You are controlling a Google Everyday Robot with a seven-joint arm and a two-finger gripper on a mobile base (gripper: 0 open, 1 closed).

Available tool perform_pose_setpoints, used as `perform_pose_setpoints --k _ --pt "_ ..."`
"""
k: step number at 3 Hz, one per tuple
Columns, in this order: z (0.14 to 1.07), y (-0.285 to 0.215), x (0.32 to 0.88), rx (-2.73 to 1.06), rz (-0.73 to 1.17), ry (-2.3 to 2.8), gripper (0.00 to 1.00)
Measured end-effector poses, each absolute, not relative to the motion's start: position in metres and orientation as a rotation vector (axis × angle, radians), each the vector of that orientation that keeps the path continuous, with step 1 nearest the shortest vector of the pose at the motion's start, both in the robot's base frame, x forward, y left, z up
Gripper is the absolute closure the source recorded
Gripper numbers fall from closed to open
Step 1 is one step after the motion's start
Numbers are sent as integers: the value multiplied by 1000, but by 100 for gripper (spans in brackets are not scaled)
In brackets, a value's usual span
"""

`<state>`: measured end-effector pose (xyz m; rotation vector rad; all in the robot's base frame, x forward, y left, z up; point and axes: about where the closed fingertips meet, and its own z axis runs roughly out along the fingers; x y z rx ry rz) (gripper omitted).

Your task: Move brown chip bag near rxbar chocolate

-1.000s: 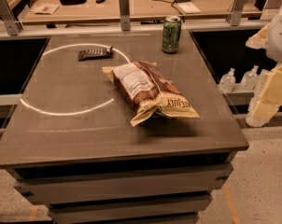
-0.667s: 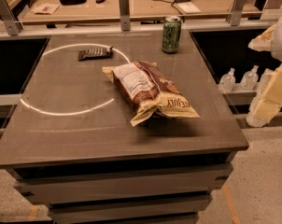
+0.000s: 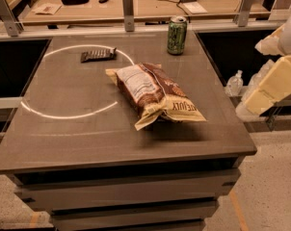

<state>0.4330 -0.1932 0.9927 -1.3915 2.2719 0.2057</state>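
The brown chip bag (image 3: 152,91) lies on its side near the middle of the dark table (image 3: 87,138), white label up and cream-yellow end toward the front right. The rxbar chocolate (image 3: 98,55) is a small flat dark bar lying at the back left, apart from the bag, on a painted white ring. My gripper (image 3: 249,107) is at the end of the cream-coloured arm at the right edge of the view. It is off the table's right side, well clear of the bag, and holds nothing that I can see.
A green can (image 3: 177,35) stands upright at the back of the table, right of the bar. A white ring (image 3: 63,115) is marked on the table's left half. A railing and a cluttered wooden bench (image 3: 150,4) run behind. Plastic bottles (image 3: 235,83) stand to the right.
The arm at the right edge has shifted only slightly. The bag, the bar and the can have not moved.
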Motion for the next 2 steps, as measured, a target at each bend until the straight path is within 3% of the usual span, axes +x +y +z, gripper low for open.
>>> perform_pose_setpoints --k 2 --pt "963 -136 440 -1155 265 2364 0"
